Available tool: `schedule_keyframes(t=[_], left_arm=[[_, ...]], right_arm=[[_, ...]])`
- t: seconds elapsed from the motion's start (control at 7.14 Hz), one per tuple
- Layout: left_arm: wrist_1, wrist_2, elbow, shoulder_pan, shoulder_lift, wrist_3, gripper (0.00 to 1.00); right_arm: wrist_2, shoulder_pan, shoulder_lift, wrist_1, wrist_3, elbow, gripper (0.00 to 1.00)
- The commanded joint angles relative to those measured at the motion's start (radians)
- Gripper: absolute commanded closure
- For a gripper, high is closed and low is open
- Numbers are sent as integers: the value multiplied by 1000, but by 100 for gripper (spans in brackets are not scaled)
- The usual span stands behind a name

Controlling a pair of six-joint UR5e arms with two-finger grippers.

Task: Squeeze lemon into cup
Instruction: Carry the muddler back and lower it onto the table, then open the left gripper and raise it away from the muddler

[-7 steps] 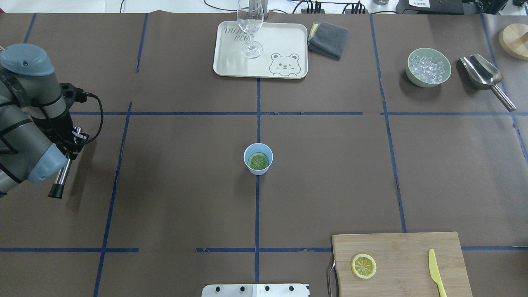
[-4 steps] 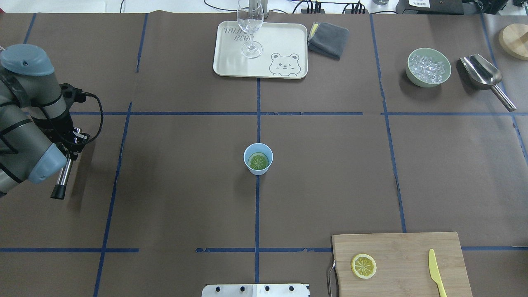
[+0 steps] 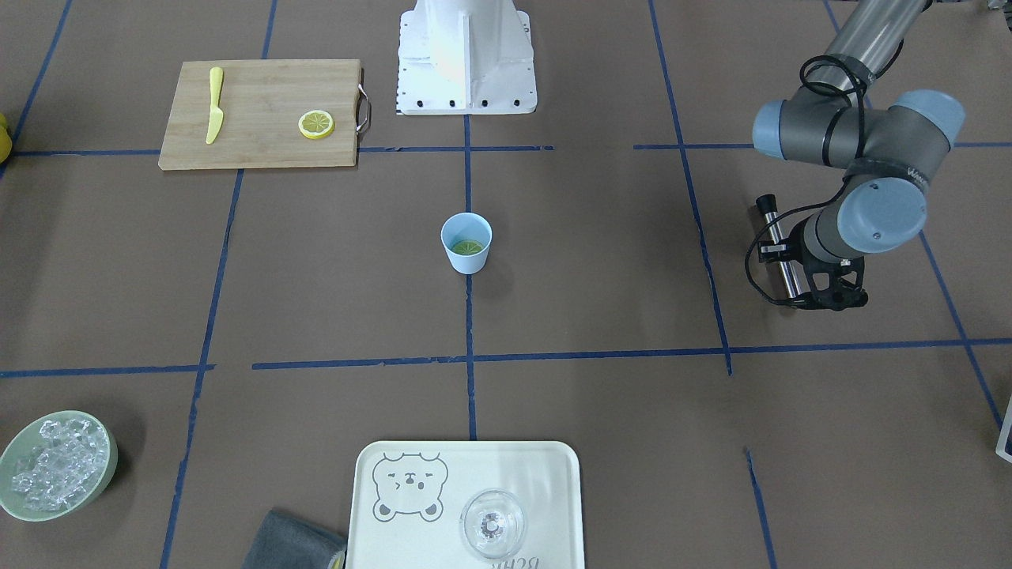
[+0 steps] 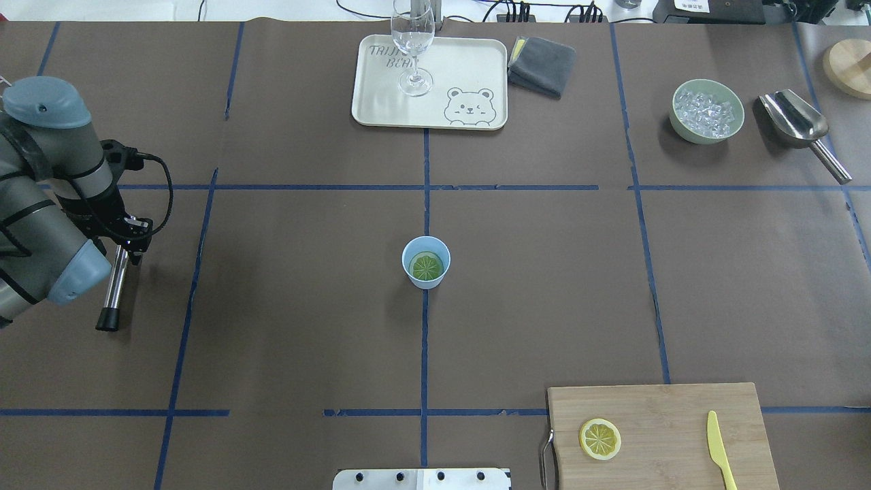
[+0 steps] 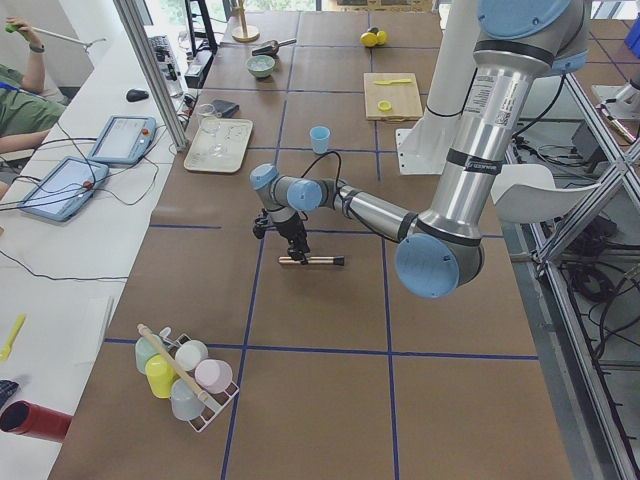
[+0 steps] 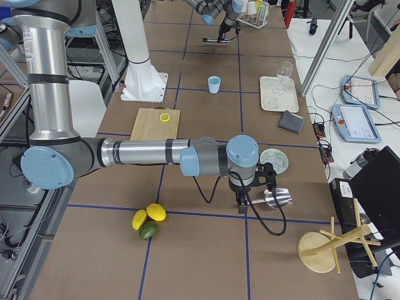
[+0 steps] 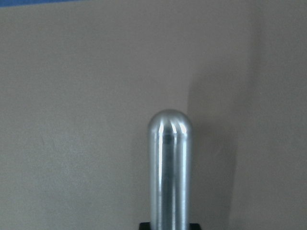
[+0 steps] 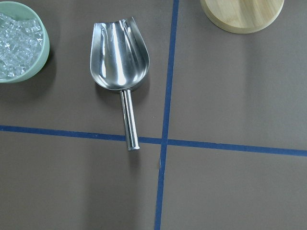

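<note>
Left gripper [image 4: 126, 239] opening, letting go of a metal rod [image 4: 114, 289], far left. Cup [image 4: 407, 254] upright at table centre, greenish citrus slice [image 4: 427, 267] lying inside. Wine glass [image 4: 412, 34] stands on the tray [image 4: 469, 61] behind. Lemon slice [image 4: 599, 438] flat on the cutting board [image 4: 667, 422], well apart from the cup. Bowl [image 4: 680, 129] holds ice [image 4: 708, 109]. Right gripper [image 6: 240, 202] is by the scoop [image 6: 279, 199]; can't tell its jaw state.

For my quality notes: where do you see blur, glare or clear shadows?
Left wrist-mounted view: the shiny round-tipped metal rod sits close, slightly soft, with bright streaks and a broad shadow on its right. Right wrist-mounted view: sharp, with glare inside the steel scoop. Overhead exterior view: even light, a soft shadow beside the pale-green bowl of ice.
</note>
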Motion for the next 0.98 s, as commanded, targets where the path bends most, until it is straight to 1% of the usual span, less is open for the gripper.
schedule_keyframes(t=[0.0,0.28,0.56,0.84], left_arm=[[-23,3,7,1,-1,-2,0],[-24,2,-8,-4,-21,-5,0],[-29,5,-22,-54,-113,-20,0],[-102,9,-130,-192,-107,-3,0]], right_arm=[[0,0,0,0,0,-1,0],[0,0,2,0,0,0,0],[0,0,6,0,2,0,0],[-3,0,5,1,-1,-1,0]])
